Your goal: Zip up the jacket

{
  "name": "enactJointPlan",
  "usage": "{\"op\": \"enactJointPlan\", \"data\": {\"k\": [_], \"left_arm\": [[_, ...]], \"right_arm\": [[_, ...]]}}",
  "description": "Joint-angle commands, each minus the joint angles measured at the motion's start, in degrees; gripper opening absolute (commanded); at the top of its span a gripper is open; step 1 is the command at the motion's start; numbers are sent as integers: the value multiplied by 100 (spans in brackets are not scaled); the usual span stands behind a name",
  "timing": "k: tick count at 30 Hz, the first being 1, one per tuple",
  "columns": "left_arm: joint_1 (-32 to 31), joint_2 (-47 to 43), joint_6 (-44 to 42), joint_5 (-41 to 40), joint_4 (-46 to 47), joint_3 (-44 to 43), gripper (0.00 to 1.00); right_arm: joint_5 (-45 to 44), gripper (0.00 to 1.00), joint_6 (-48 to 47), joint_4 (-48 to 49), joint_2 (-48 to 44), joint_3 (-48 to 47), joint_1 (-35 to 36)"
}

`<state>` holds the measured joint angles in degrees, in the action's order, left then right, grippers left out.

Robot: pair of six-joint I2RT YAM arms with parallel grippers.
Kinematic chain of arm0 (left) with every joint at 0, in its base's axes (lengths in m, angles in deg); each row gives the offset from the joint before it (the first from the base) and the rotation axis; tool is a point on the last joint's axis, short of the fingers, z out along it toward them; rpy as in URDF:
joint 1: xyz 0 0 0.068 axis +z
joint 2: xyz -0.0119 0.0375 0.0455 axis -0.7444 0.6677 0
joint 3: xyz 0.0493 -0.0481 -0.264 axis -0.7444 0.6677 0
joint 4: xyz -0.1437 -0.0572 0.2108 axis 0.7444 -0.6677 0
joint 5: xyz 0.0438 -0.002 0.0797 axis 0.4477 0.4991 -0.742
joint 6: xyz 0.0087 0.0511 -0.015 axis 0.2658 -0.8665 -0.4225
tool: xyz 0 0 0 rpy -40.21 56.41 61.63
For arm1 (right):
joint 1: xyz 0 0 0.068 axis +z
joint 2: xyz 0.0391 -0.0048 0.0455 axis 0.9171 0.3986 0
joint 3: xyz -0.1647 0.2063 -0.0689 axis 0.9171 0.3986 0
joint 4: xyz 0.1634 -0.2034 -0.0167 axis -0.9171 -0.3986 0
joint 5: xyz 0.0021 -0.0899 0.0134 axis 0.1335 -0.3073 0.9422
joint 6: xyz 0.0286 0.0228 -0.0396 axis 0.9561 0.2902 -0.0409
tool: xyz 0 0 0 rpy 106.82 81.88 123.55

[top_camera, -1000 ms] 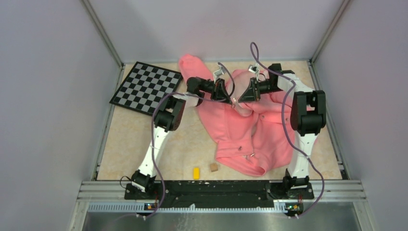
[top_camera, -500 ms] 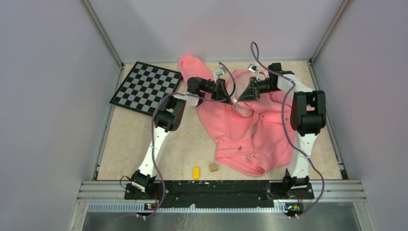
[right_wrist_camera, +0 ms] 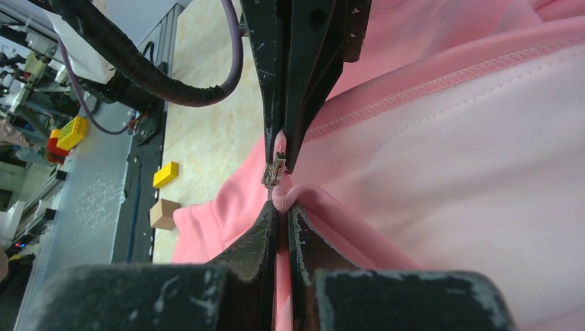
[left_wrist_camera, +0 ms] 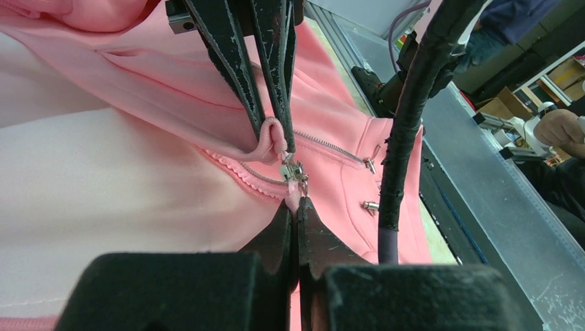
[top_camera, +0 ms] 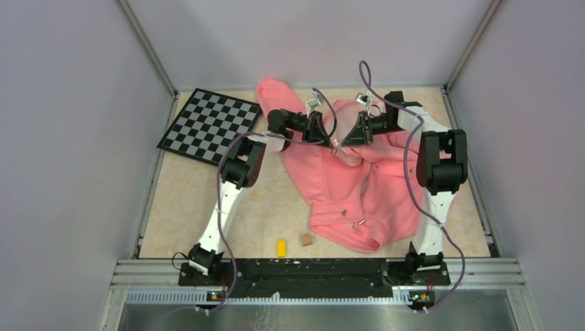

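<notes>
Jacket (top_camera: 359, 186) lies rumpled on table (top_camera: 186, 200). Left gripper (left_wrist_camera: 297, 207) and right gripper (left_wrist_camera: 274, 138) meet tip to tip. Each is pinched tight on fabric beside zipper slider (left_wrist_camera: 293, 171), probably steadying both edges to start it.

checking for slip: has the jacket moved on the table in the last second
No. The jacket keeps its near hem just right of the wooden block, exactly as before.

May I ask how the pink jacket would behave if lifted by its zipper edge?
Probably floppy: the jacket lies in rumpled folds. Likely to sag and drag, since most sprawls on the table. Its fuzzy fleece probably won't slip.
</notes>
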<state>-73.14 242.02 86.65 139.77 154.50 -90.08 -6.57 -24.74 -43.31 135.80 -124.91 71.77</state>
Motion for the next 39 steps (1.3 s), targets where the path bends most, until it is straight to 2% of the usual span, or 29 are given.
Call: {"op": "enactJointPlan", "data": {"k": [1, 20, 39], "left_arm": [[30, -15, -137, -68, 1139, -196, 0], [-24, 3, -46, -66, 1201, -173, 0], [-226, 104, -66, 144, 876, -381, 0]], "right_arm": [[325, 0, -315, -126, -288, -156, 107], [280, 0, -71, 117, -278, -138, 116], [359, 0, -120, 85, -300, -155, 155]]}}
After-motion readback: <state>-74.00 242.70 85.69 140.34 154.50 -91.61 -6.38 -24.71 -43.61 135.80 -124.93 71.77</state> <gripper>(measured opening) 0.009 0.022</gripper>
